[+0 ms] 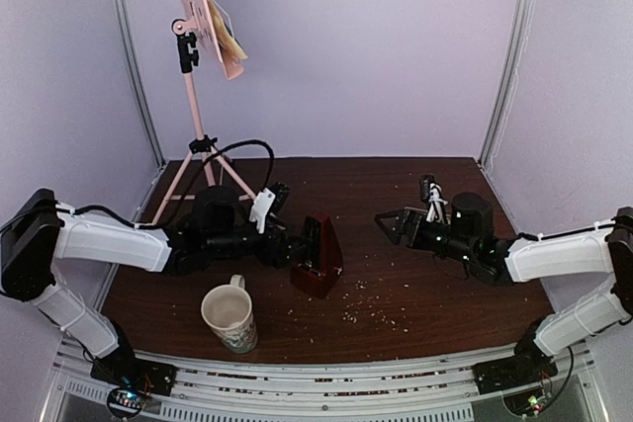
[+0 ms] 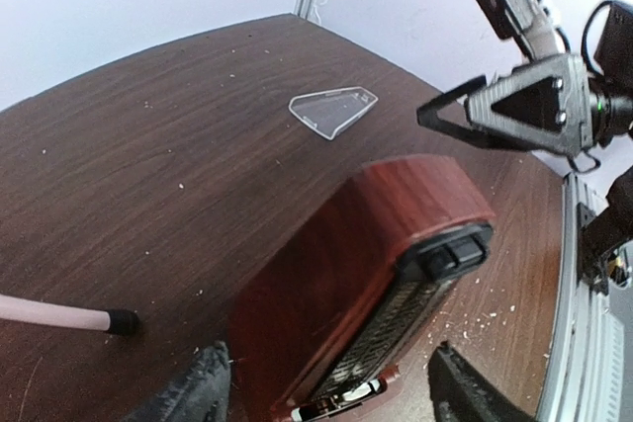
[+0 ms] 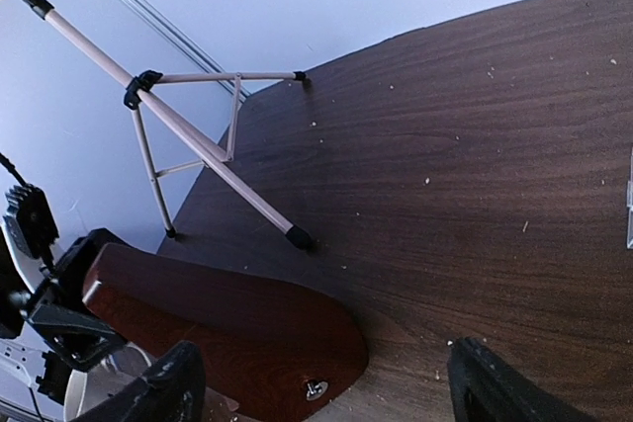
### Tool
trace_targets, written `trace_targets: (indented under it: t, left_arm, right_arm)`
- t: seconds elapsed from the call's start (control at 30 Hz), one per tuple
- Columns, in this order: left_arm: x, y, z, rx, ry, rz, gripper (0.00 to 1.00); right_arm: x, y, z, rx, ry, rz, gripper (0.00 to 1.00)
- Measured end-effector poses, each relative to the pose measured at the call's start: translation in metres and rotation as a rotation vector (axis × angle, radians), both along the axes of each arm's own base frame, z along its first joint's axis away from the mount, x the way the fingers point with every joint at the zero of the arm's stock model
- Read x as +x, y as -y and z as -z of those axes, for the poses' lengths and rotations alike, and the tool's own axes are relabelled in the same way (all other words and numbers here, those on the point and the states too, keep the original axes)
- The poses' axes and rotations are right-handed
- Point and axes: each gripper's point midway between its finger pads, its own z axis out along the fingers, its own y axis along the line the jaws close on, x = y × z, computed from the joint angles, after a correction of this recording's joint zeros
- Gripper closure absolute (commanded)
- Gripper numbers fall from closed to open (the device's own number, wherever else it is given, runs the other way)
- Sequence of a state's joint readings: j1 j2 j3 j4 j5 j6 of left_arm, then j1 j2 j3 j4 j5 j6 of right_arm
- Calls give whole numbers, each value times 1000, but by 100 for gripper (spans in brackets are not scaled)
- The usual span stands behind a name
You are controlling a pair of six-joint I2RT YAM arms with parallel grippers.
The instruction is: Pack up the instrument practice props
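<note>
1. The metronome (image 1: 318, 254) stands near the middle of the counter (image 1: 445, 185). The mug (image 1: 229, 318) is near it, toward the front.
2. The left end effector (image 1: 287, 244) is open wide, with one finger on each side of the metronome. The left wrist view shows a small gap on one side, so I think it is not squeezing yet.
3. The right end effector (image 1: 389, 227) is also open wide and holds nothing. It points at the metronome from the other side, a little way off.
4. The metronome looks hard and smooth. Its sides slant in toward the top, so I think fingers could slide up and off. Low down, near the wide bottom, looks like the best place to hold it.
5. The clear cover (image 2: 333, 109) lies flat on the counter, apart from the metronome. It looks thin, light and slippery — and it is hard to see. An edge is likely the only place to pinch it.
6. The stand (image 1: 203, 7) is in the back left corner with the sheets (image 1: 233, 43) on it. It is tall and may tip, so hold the pole. The sheets are soft and bendy — pinch one edge gently.
</note>
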State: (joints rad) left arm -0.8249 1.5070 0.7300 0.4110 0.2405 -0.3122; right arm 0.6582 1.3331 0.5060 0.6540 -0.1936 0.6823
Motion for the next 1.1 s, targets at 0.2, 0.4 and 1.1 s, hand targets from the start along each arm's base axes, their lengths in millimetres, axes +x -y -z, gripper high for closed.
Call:
trace_targets:
  t: [0.2, 0.4, 1.1]
  left_arm:
    - [4, -13, 1, -53, -94, -9, 47]
    - [-2, -23, 20, -67, -211, 2, 53]
    - [-11, -19, 72, 22, -343, 50, 45]
  right_arm:
    - [-11, -15, 42, -95, -114, 15, 34]
    - [-25, -36, 72, -155, -181, 1, 40]
    - [-14, -69, 90, -151, -217, -8, 46]
